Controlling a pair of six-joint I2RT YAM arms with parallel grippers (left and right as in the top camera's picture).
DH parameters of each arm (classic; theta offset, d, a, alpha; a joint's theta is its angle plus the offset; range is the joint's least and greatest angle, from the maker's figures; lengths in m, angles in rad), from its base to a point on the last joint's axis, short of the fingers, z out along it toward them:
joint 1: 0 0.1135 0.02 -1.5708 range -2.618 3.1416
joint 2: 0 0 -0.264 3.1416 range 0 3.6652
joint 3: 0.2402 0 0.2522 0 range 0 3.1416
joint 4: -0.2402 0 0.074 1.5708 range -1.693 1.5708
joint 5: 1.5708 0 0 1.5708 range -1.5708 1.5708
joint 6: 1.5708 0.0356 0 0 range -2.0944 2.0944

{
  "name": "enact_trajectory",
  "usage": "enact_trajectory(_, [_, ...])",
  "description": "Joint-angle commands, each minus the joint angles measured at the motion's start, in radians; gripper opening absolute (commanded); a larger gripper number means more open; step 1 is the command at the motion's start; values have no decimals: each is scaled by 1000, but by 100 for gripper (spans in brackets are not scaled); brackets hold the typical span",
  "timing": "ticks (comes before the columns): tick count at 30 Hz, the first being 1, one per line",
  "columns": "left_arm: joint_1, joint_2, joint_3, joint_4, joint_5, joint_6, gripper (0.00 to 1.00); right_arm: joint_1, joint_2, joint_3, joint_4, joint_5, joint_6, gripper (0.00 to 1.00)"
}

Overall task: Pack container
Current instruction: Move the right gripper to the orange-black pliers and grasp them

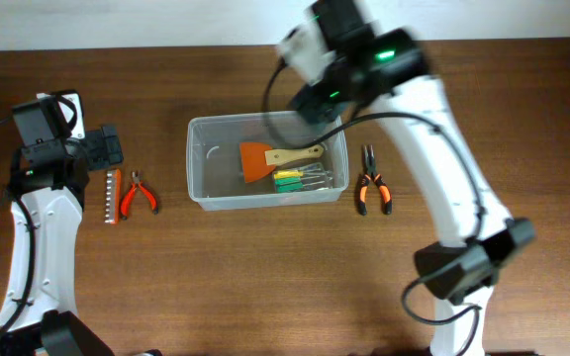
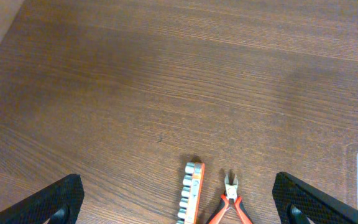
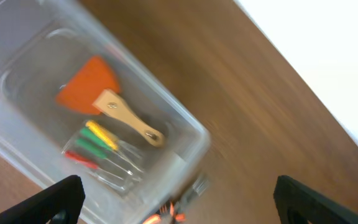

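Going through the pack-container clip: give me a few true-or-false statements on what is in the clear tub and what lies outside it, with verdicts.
1. The orange scraper with a wooden handle lies inside the clear rectangular plastic tub. True.
2. The red-handled cutters lie in the tub. False: they lie on the wooden table, left of the tub, beside the silver bit strip.
3. The clear case of green, yellow and red screwdrivers is in the tub. True.
4. The orange-and-black-handled pliers lie left of the tub in the overhead view. False: they lie right of it, outside.
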Motion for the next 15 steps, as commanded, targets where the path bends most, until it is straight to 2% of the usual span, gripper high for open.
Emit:
enact_trajectory(1, [3, 3, 21, 2, -11, 16, 99, -134, -5, 16, -44, 19, 274, 98])
enact_trajectory(5, [3, 3, 21, 3, -11, 16, 99, -263, 13, -30, -85, 16, 433, 99])
enact_trajectory(10, [3, 3, 21, 2, -11, 16, 99, -347, 16, -198, -85, -42, 464, 100])
enact_trajectory(15, [3, 3, 21, 2, -11, 16, 99, -330, 16, -406, -42, -56, 464, 98])
